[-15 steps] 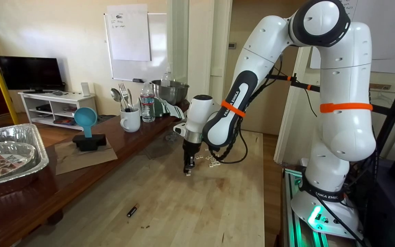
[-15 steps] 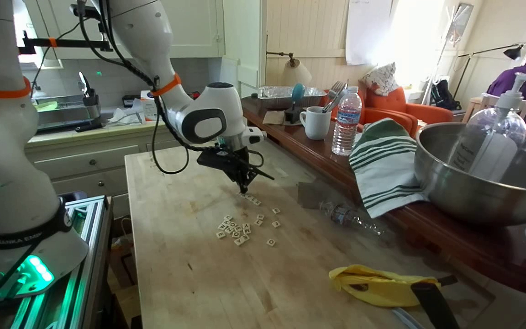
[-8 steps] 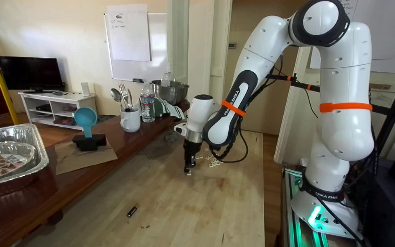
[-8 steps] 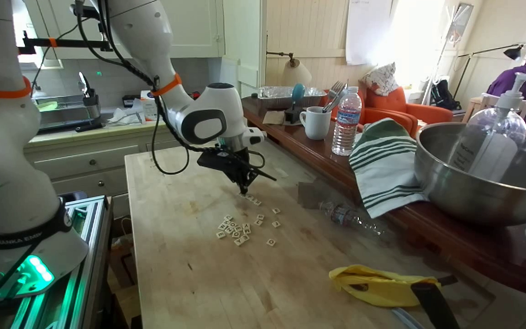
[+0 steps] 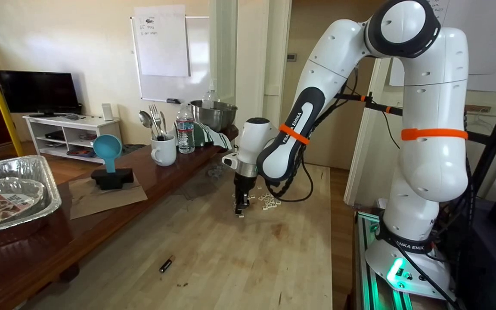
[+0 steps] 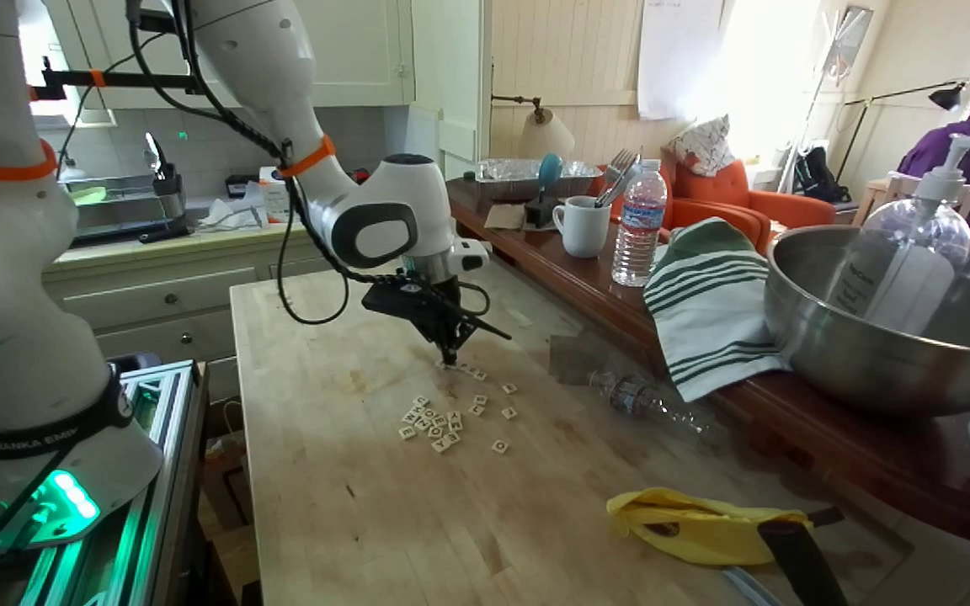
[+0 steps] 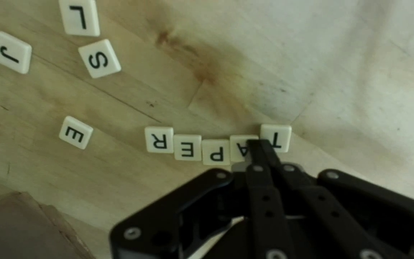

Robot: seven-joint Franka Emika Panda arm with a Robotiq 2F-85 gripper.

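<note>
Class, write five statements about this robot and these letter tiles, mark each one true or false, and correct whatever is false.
1. In the wrist view, the gripper hides part of the A tile in a row of tiles. True.
2. That row has three tiles. False: it has five.
3. The J tile lies apart from that row. True.
4. The pump bottle stands outside the metal bowl. False: the pump bottle stands inside the metal bowl.
5. In both exterior views, cutlery stands in a white mug. True.
</note>
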